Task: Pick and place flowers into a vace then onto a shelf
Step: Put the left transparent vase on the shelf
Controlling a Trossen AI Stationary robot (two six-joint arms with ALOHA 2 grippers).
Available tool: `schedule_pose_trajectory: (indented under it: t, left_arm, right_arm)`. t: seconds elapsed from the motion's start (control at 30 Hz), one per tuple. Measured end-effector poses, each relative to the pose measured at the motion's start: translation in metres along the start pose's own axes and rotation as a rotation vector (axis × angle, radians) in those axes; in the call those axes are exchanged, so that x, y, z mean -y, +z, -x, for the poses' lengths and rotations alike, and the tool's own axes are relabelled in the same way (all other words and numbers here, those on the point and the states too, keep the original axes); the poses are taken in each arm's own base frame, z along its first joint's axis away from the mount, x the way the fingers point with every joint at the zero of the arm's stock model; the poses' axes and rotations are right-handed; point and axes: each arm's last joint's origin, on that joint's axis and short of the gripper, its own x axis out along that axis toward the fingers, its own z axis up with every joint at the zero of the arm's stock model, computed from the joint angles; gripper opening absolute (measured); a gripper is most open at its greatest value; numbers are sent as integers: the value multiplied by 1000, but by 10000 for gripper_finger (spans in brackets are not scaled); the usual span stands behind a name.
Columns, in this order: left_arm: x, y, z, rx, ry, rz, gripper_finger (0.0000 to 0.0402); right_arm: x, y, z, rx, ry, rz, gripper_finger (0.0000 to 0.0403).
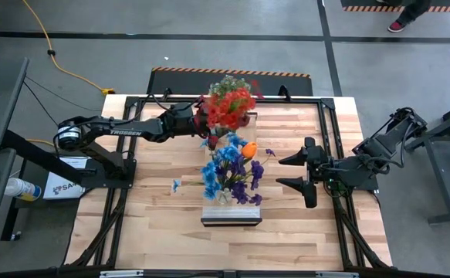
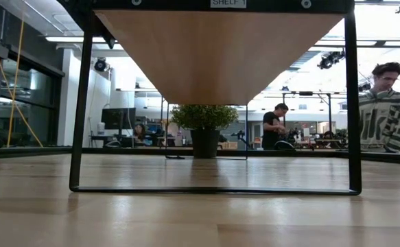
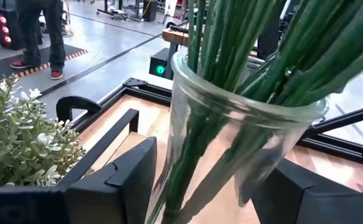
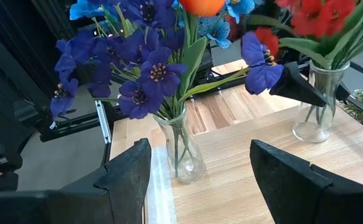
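Observation:
A glass vase [image 3: 231, 137] of red flowers [image 1: 229, 106] stands by its base on the far end of the shelf [image 1: 232, 215]. My left gripper [image 3: 209, 186] reaches it level from the table's left, open, one finger on either side of the glass. A second vase [image 4: 181, 149] with blue, purple and one orange flower [image 1: 232, 171] stands at the shelf's near end. My right gripper [image 1: 292, 171] hangs open to the right of the shelf, pointing at that vase with nothing between its fingers. My left gripper has the red flowers' vase between its fingers, which come level from the table's left at the glass wall below the rim [image 3: 181, 124]. A strip of wood shows between one finger [image 3: 128, 177] and the glass. Whether the other finger [image 3: 293, 193] touches, I cannot tell.
A bushy green potted plant [image 3: 19, 143] stands past the shelf's far end. Black frame rails [image 1: 325, 116] run round the slatted tabletop, and the shelf's black legs [image 2: 79, 103] stand on it. People show in the room beyond.

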Motion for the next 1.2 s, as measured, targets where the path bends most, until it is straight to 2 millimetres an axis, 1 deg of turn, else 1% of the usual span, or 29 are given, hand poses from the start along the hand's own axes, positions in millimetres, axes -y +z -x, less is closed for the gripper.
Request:
schedule_pose_trajectory:
  t: [0.2, 0.6, 1.2]
  left_arm:
    - [0, 0, 0, 3, 2, 0, 248]
    - [0, 0, 0, 2, 2, 4, 262]
    - [0, 1, 0, 3, 3, 8, 258]
  right_arm:
    - [0, 0, 0, 0, 0, 0, 261]
    - [0, 0, 0, 0, 0, 0, 261]
    - [0, 0, 0, 0, 0, 1, 261]
